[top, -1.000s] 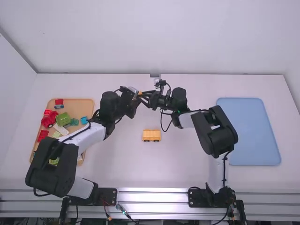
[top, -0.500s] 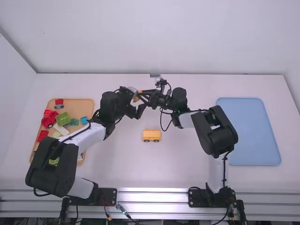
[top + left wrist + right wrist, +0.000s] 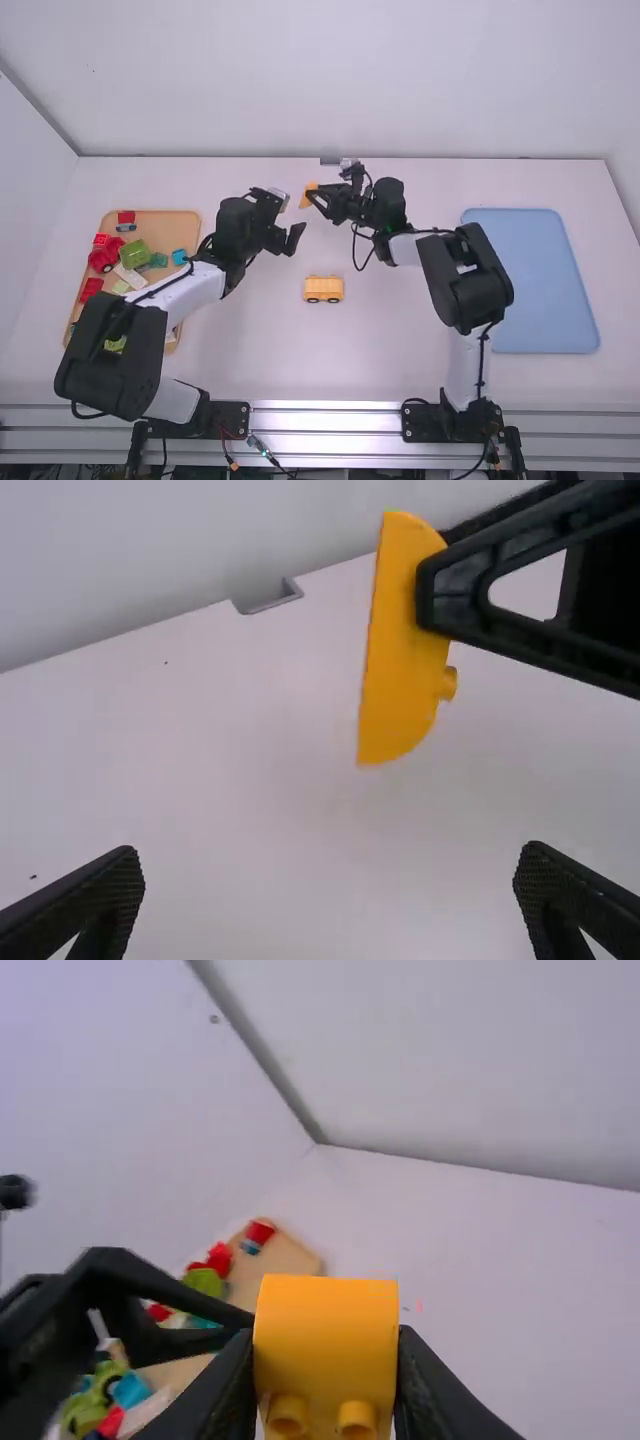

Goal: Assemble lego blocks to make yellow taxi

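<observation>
I work over a broad, smooth white table, with a flat blue tray, round-cornered and matte, at the right of the high view. At the left is a tan, wood-like tray of red, green, blue and white blocks.

My left gripper, just above the middle of the high view, stands wide open around nothing. My right gripper, near it, is closed firmly on a curved yellow-orange block, held up off the table.

The yellow-orange block on dark wheels, boxy and plastic-looking, sits at the middle of the high view, presumably the taxi's base. The smaller held piece is smooth and glossy, with a rounded face and two round nubs (my guess is the roof).

I judge the step to be readying that piece for the base; next I should lower it over the wheeled block, level it, line up the joint and press.
</observation>
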`<state>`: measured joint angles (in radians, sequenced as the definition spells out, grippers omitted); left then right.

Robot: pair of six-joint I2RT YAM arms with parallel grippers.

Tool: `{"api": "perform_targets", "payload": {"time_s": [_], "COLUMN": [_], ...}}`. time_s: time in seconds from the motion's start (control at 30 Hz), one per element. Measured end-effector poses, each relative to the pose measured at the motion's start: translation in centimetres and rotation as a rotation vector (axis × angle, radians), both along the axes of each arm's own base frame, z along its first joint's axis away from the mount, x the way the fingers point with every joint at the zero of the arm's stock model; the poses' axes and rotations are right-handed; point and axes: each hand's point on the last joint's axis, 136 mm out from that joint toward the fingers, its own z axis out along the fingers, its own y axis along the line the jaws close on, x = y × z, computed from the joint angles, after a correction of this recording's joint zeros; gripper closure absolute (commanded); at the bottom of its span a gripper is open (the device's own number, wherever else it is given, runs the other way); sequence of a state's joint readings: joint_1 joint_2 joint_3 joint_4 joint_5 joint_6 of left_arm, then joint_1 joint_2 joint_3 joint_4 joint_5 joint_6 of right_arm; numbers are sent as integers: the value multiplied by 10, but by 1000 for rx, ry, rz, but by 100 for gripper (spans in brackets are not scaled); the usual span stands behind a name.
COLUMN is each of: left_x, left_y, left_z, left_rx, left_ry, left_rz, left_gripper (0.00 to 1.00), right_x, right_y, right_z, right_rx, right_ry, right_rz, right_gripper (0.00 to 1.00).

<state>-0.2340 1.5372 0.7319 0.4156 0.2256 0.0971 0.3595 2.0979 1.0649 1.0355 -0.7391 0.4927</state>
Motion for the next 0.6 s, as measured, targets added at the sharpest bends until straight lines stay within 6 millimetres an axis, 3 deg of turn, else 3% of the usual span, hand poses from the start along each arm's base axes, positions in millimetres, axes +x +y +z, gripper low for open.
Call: {"api": "perform_targets", "payload": {"time_s": [0.13,0.3,0.4,0.5,0.6], "left_x": [2,2,6,11,19], "left_y": [7,17,27,42,66], "left_z": [-2,-9,-8,-5,1], "left_rx": [21,57,70,69,58], "left_ry": [4,20,10,-4,-29], "left_rz": [37,74,96,133,161], "left_gripper": [1,1,1,1,1], "right_x": [25,27,13,-1,-27], "right_y": [-8,-13,-25,-38,-59], "right_z": [-11,-35,-51,-50,-39], "right_rx": [-118,-333,-549,-739,-965], "right_ry": [82,202,279,296,275], "right_rz": [-25,-9,21,60,173], "right_gripper": [75,75,75,75,76]}}
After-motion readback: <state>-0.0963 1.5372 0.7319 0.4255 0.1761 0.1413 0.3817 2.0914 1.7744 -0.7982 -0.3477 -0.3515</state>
